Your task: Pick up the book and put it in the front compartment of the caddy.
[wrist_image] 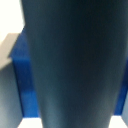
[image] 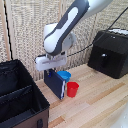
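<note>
The caddy (image: 20, 97) sits nearest, at the exterior view's left, its 2 sections showing nothing inside; just beyond it the gripper (image: 53, 69) clamps the book (image: 54, 84) by its top edge, holding it upright and apparently lifted off the wooden table (image: 95, 100); close by are a red cup (image: 73, 89) and blue bowl (image: 64, 75); farther right, a black appliance (image: 110, 52); pickup looks done, transfer and placement remain.

A dark navy-blue book (image: 55, 83) stands on edge above the wooden table (image: 95, 100), tilted slightly, its pale page edges facing the exterior view's right. The black soft-sided caddy (image: 20, 97) sits open at the exterior view's left, an inner divider splitting it into two compartments.
</note>
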